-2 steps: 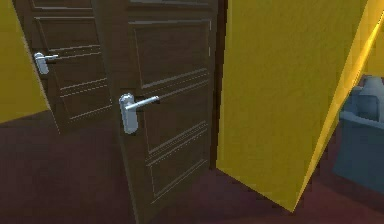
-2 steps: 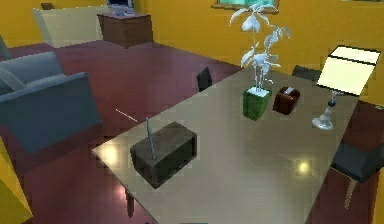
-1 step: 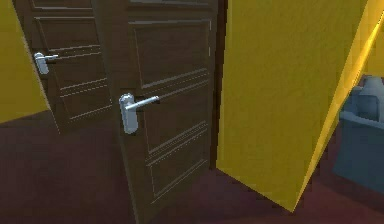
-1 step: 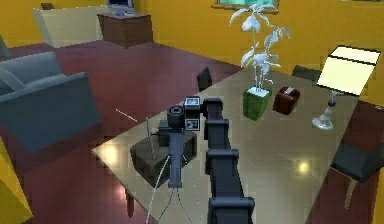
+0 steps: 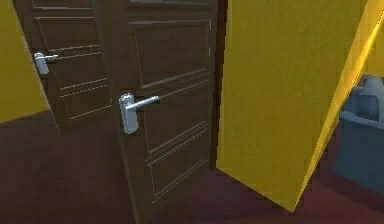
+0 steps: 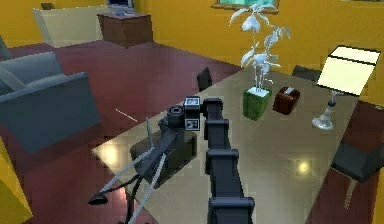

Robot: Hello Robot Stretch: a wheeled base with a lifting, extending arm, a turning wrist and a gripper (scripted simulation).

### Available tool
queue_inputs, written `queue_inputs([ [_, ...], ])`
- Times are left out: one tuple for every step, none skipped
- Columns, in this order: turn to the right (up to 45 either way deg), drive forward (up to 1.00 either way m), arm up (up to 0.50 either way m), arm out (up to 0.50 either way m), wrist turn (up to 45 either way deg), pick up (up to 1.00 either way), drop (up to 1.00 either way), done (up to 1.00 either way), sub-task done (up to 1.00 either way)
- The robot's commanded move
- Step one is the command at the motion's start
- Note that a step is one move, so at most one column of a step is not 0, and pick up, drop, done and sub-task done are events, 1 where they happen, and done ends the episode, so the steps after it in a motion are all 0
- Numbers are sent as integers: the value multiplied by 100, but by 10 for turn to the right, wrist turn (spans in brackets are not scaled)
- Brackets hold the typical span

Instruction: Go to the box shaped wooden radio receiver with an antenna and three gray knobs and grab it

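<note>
Pincer (image 6: 125,190) low at table (image 6: 300,150) edge; cannot tell whether it grasps anything; dark box (image 6: 182,158) just behind it, probably the radio, antenna unclear; risk: a bump pushes dark box off the edge by the pincer, or arm (image 6: 225,170) sweep clips plant (image 6: 258,60) farther out.

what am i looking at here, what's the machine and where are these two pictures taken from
A wheeled robot with one reaching arm, in a simulator. The forward view looks ahead at dark wooden doors and a yellow wall. The arm side view looks out sideways: the dark bar is the arm, ending in a gripper at a shiny table. On the table stand a white-leaved plant, a brown box and a lamp. A dark boxy shape sits by the gripper, so I cannot tell whether it holds anything.
</note>
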Motion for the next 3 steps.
queue_inputs([
  [0,0,0,0,450,0,0,0,0],
  [0,0,0,0,450,0,0,0,0],
  [0,0,0,0,60,0,0,0,0],
])
